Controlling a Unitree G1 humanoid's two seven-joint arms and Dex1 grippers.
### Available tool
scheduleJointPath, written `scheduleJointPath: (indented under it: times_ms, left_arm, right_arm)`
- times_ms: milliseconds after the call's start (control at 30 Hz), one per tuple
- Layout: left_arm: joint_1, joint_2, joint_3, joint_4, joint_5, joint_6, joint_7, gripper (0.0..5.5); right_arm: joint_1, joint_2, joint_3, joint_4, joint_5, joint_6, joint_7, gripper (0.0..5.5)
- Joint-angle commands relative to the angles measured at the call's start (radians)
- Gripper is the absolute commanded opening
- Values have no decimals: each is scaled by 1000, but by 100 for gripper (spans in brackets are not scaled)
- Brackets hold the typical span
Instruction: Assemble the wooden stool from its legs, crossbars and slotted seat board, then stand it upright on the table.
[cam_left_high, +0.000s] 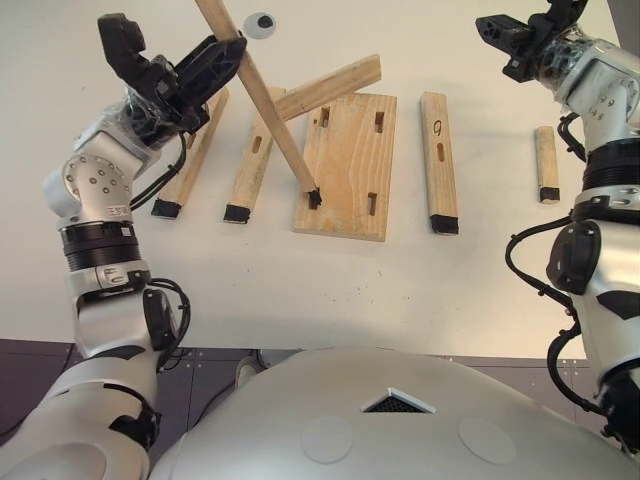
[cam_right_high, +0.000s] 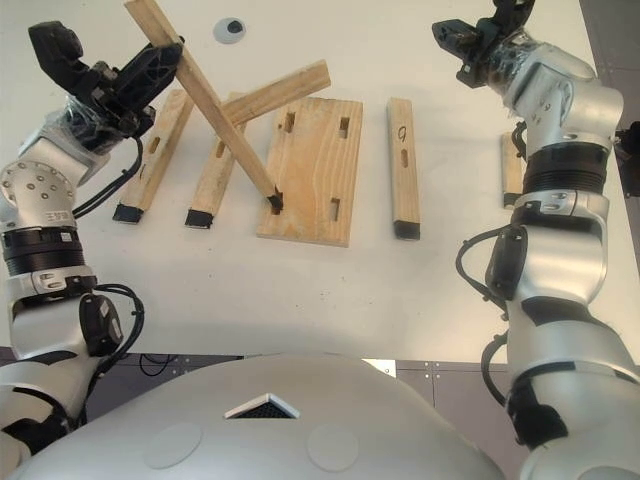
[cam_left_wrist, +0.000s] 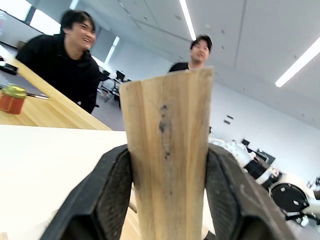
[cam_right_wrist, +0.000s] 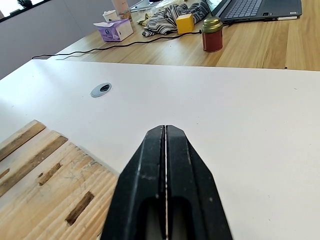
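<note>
- we see the seat board (cam_left_high: 345, 165) as pale bare wood, matt, with open grain and rough-edged slots;
- the held leg (cam_left_wrist: 167, 150) is the same unvarnished wood, its grain streaky with a dark smudge; its foot cap (cam_left_high: 314, 197) looks black and dull;
- the left gripper (cam_left_wrist: 167, 195) and right gripper (cam_right_wrist: 164, 137) are black plastic, smooth with a faint sheen;
- the table (cam_left_high: 300, 290) looks white, smooth and matt.

Pale, grained seat board (cam_left_high: 345, 165) with dark slots; tan raised leg (cam_left_high: 272, 112), black-tipped; white table (cam_left_high: 450, 290); black left gripper (cam_left_wrist: 167, 170); grey grommet (cam_left_high: 261, 24), dark-centred; red jar (cam_right_wrist: 212, 35), gold-lidded.
</note>
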Motion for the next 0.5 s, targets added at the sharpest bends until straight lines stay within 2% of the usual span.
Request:
scheduleJointPath:
  times_ms: [33,133,300,433,500]
  left_arm:
    - [7,125,-152,-27,171,-24,-99,199]
    - [-25,241,-253,-74,252,-64,-200,199]
    - [-83,323,-364,-118,329,-125,-287,199]
    - [-45,334,-396,-229,349,-160,-240,199]
    - [13,336,-412,-335,374,-141,-157,199]
  right_arm:
    - [57,18,-2,-69,7,27,-15,0]
    - [114,29,-17,-130,20,40,-37,0]
    - [202,64,-48,-229,45,49,-91,0]
    - [253,96,-71,-296,68,55,-138,0]
    - [281,107,-82,-321,76,58,-153,0]
